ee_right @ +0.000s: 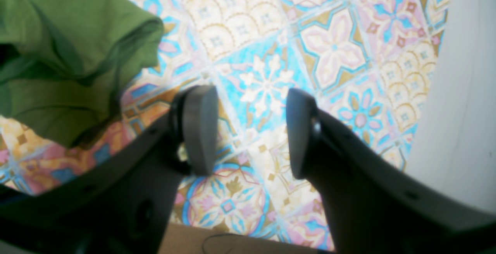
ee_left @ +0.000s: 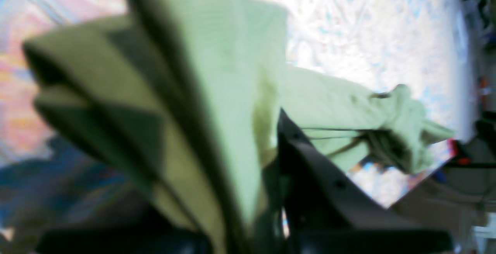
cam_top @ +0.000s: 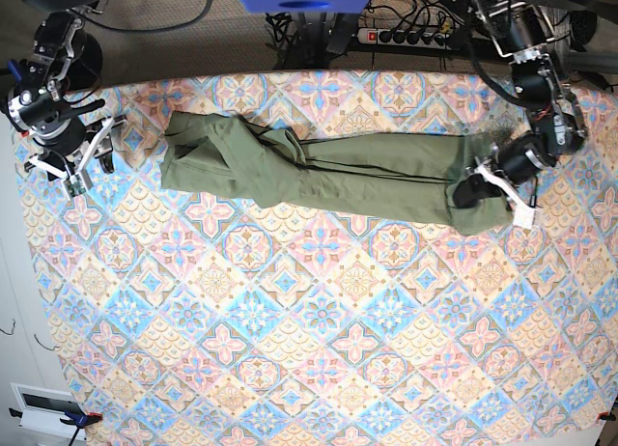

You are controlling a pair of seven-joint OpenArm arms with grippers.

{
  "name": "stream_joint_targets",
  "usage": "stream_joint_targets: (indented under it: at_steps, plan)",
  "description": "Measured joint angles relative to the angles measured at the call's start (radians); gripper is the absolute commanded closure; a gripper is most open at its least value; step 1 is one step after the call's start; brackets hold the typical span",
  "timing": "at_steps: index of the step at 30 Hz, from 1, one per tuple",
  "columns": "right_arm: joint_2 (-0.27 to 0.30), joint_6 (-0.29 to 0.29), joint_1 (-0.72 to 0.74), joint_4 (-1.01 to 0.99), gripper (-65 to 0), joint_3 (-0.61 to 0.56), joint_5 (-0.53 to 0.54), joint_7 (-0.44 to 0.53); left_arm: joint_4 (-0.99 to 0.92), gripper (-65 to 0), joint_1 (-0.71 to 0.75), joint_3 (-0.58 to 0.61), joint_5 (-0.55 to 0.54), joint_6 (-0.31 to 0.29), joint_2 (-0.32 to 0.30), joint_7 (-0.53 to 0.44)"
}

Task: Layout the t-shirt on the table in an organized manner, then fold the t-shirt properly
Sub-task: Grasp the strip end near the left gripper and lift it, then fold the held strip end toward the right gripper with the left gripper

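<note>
The olive-green t-shirt [cam_top: 328,171] lies across the far part of the table [cam_top: 309,349], pulled into a long, creased band running left to right. My left gripper [cam_top: 480,188] is shut on the band's right end. In the left wrist view, blurred folds of the t-shirt [ee_left: 217,75] rise from my left gripper [ee_left: 277,145] and the rest trails away over the table [ee_left: 368,33]. My right gripper [cam_top: 75,164] stands open just off the shirt's left end. In the right wrist view my right gripper [ee_right: 248,133] has only patterned table [ee_right: 348,52] between its fingers, with the t-shirt [ee_right: 69,52] up and to the left.
A power strip [cam_top: 410,36] and cables lie behind the table's far edge. The table's left edge runs close beside my right gripper, with pale floor [ee_right: 465,91] beyond it. A white box [cam_top: 43,407] sits off the near left corner.
</note>
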Motion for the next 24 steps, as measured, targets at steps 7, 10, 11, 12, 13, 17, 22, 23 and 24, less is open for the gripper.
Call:
stream_joint_targets:
  at_steps: [7,10,11,12,13,17,22,23,24]
  plan:
    - [0.000,0.000,0.000,0.000,-27.5,0.000,-0.002,0.000,-0.001,0.0,0.002,0.040,0.004,0.001,0.095,-0.002]
    - [0.000,0.000,0.000,0.000,-27.5,0.000,-0.002,0.000,-0.001,0.0,-0.001,0.057,0.004,0.001,0.132,-0.007]
    - [0.000,0.000,0.000,0.000,-27.5,0.000,-0.002,0.000,-0.002,0.0,0.000,0.060,0.004,0.001,0.147,-0.009]
    - [0.000,0.000,0.000,0.000,-27.5,0.000,-0.002,0.000,-0.002,0.0,0.000,0.060,0.004,0.000,0.159,-0.008]
    - [0.000,0.000,0.001,0.000,-27.5,0.000,-0.002,0.000,-0.002,0.0,0.001,0.060,0.004,0.000,0.166,-0.009]
    - [0.000,0.000,0.000,0.000,-27.5,0.000,-0.002,0.001,-0.003,-0.1,0.002,0.064,0.005,0.001,0.177,-0.010]
    - [0.000,0.000,0.003,0.000,-27.5,0.000,-0.002,0.003,-0.003,-19.3,0.000,0.105,0.053,0.001,0.180,-0.002]
    - [0.000,0.000,0.003,0.000,-27.5,0.000,-0.002,0.003,-0.003,-22.8,0.000,0.106,0.048,0.000,0.180,-0.001]
    - [0.000,0.000,0.003,0.000,-27.5,0.000,-0.002,0.003,-0.003,-25.8,0.000,0.105,0.035,0.002,0.180,0.002]
